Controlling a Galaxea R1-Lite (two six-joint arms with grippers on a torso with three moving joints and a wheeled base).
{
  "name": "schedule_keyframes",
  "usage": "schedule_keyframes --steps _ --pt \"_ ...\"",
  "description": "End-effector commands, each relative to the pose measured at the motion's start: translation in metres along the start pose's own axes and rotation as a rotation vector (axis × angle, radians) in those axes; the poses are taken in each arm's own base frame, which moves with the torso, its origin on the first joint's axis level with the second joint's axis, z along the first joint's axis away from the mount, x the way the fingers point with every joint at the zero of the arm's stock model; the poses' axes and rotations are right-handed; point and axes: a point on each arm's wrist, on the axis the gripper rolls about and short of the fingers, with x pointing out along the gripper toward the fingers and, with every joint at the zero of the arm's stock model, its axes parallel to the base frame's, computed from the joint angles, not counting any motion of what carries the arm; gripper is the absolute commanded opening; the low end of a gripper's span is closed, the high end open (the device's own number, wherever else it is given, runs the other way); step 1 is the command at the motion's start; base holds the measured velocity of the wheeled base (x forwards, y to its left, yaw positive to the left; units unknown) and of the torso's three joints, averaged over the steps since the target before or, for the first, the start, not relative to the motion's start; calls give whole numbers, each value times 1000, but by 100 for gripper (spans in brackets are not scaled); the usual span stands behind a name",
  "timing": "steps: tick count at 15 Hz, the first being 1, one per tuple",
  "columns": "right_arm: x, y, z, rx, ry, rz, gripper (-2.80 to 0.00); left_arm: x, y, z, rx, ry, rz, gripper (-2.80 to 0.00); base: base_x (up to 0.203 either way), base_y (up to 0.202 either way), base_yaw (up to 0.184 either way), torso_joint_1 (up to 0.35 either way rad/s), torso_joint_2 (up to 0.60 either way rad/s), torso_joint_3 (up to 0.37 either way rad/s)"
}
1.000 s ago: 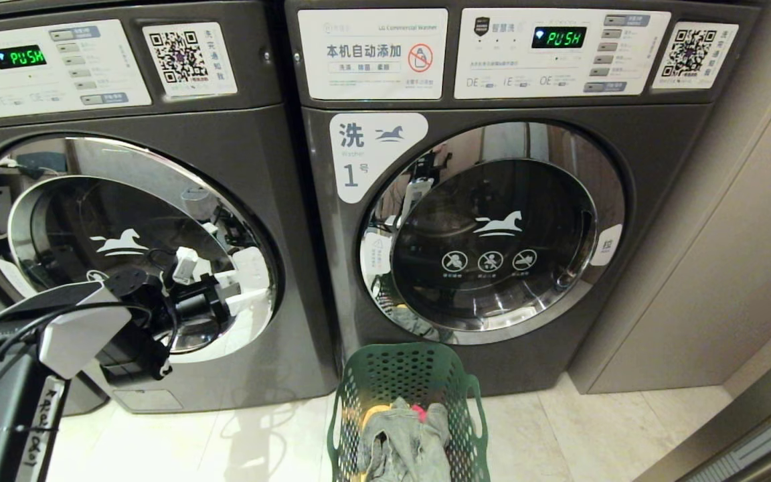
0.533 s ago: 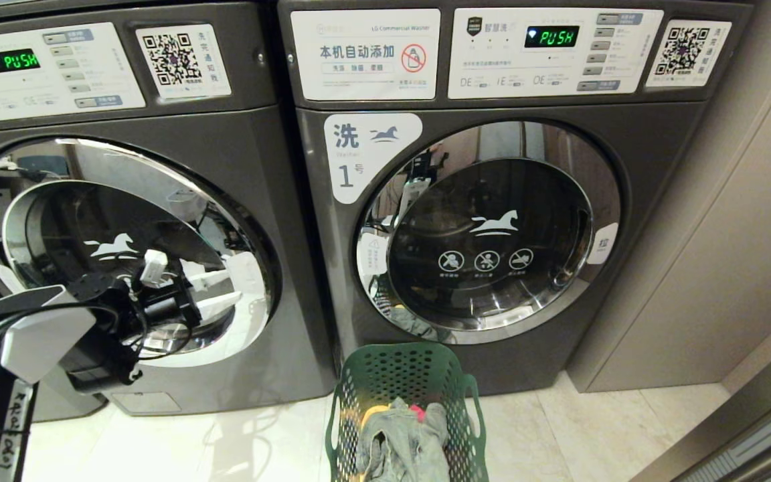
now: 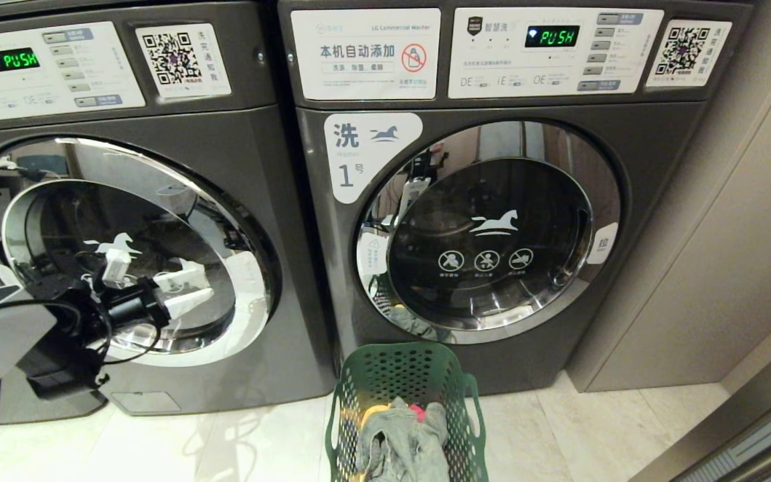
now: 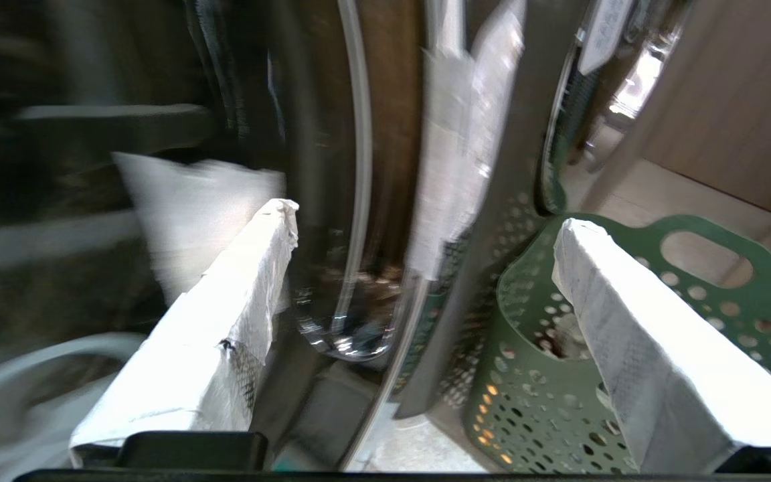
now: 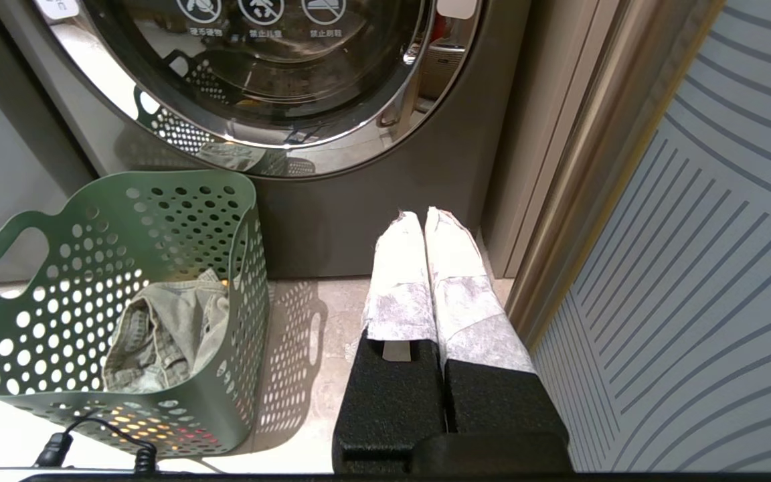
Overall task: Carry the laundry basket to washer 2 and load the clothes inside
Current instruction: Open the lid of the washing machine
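Showing left pincer [image 3: 188, 298]: wide, empty, before the left washer's door [image 3: 124, 248].
Right pincer [image 5: 425, 224]: closed, empty, low beside the laundry basket [image 5: 178, 221].
Clothes [image 3: 402, 438]: inside basket, before washer 1 [image 3: 492, 227].

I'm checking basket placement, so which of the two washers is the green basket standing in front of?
The right-hand washer, the one whose label shows a numeral 1. The basket sits on the floor below its door; the left washer has only the left pincer before it.

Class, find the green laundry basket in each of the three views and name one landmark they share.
Head view: laundry basket at bottom centre, on the floor before the washer marked 1.
Left wrist view: lower right, behind one finger.
Right wrist view: lower left, grey denim inside.
Shared landmark: that washer's chrome door ring.
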Motion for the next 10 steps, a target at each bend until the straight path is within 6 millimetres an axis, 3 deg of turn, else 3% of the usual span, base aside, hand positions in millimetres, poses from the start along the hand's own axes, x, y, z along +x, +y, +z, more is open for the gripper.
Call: schedule_keyframes --steps 1,4,8,10 --pt "0 0 0 0 1 1 -280 -20 -21 58 55 -14 25 0 0 0 0 0 0 0" --pt "0 0 0 0 1 1 -280 -70 -83 144 118 -31 128 0 0 0 0 0 0 0" --pt "0 0 0 0 1 1 -280 -179 -180 233 245 -52 530 0 0 0 0 0 0 0" --pt "0 0 0 0 1 1 -280 -194 -242 283 295 -133 711 0 0 0 0 0 0 0"
